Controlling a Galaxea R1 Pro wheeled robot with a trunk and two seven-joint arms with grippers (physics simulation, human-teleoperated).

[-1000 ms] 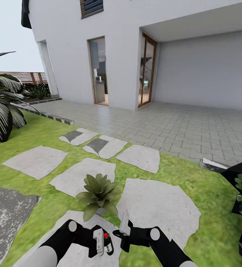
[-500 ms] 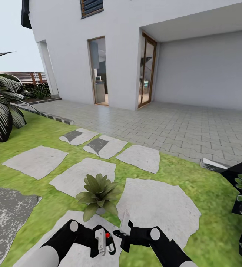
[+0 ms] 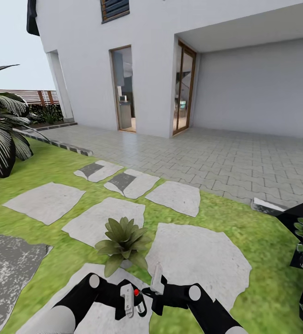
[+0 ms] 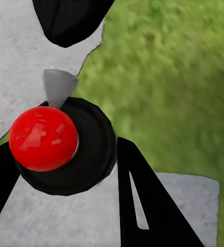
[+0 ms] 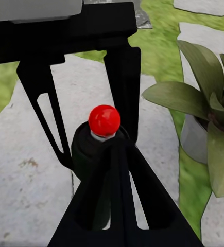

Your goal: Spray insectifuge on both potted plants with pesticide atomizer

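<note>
1. Atomizer [image 3: 137, 301]: small black cylinder, glossy red ball cap on a short pale neck. It stands upright over a rough grey stepping stone [image 3: 100, 306], just in front of the plant [image 3: 122, 241]. In the left wrist view the atomizer [image 4: 60, 146] is seen from above: round black shoulder, red sphere off-centre.
2. Plant: low rosette of pointed, matte green leaves, pale grey pot partly hidden beneath. It sits between flat irregular stones on blurred green lawn [image 3: 54, 171]. In the right wrist view the plant [image 5: 204, 103] lies just beside the atomizer [image 5: 102, 149], apart from it.
3. Left claw [image 3: 132, 301]: black, thin triangular fingers with a white pad, set at narrow spread on either side of the atomizer body, gripping it. The left forearm comes in low, pointing toward the right arm.
4. Right claw [image 3: 153, 285]: black fingers with a white pad, just beside the atomizer on the side away from the left claw. In the right wrist view one slotted finger [image 5: 123, 206] overlaps the bottle; spread and contact cannot be told.
5. Beyond the plant: grey brick paving [image 3: 225, 157], smooth white house wall [image 3: 151, 69]. A dark striped palm [image 3: 3, 130] stands well off to the plant's left.
</note>
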